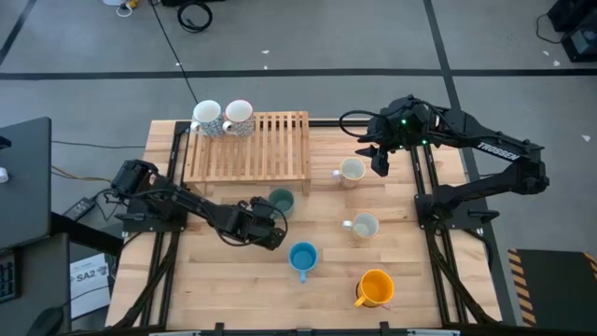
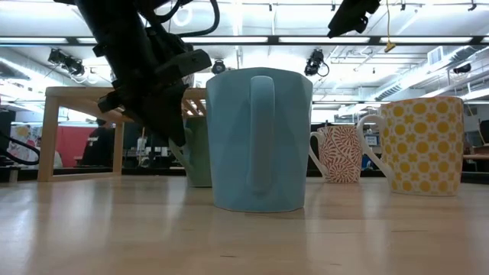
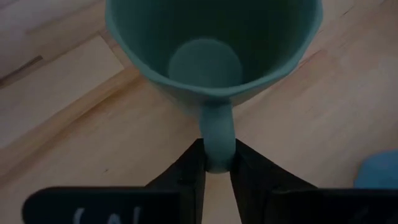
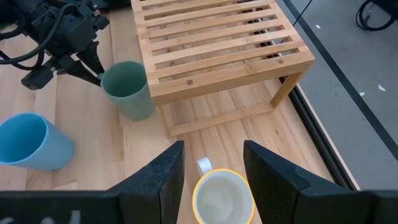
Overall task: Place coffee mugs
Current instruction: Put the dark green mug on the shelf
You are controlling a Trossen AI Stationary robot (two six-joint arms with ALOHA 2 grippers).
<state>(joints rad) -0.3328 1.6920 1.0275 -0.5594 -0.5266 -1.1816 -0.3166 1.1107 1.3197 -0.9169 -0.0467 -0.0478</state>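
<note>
The green mug [image 1: 281,200] [image 4: 127,90] stands on the table just in front of the wooden rack [image 1: 252,145]. My left gripper [image 3: 217,163] [image 1: 269,222] is at its near-left side, shut on its handle. My right gripper [image 4: 211,152] [image 1: 380,164] is open and hovers high above a cream mug with a yellow rim [image 4: 221,198] [image 1: 352,171], one finger over each side, touching nothing. Two patterned white mugs [image 1: 207,117] [image 1: 239,117] stand on the rack's far left corner. A blue mug [image 1: 302,256], an orange mug [image 1: 375,287] and another white mug [image 1: 364,226] stand on the table. My left gripper pinches the green mug's handle [image 3: 217,134] between its two fingertips [image 3: 189,168], at the handle's outer curve. The fingers come slanting down from the table's near-left side. The mug stands upright, mouth up; whether its base still touches the table I cannot tell.
The slatted rack [image 4: 217,43] takes up the far left part of the table, its slats bare apart from the two mugs. In the low view the blue mug [image 2: 260,137] stands nearest, with a red-patterned mug [image 2: 340,153] and a yellow-patterned mug [image 2: 424,145] to its right.
</note>
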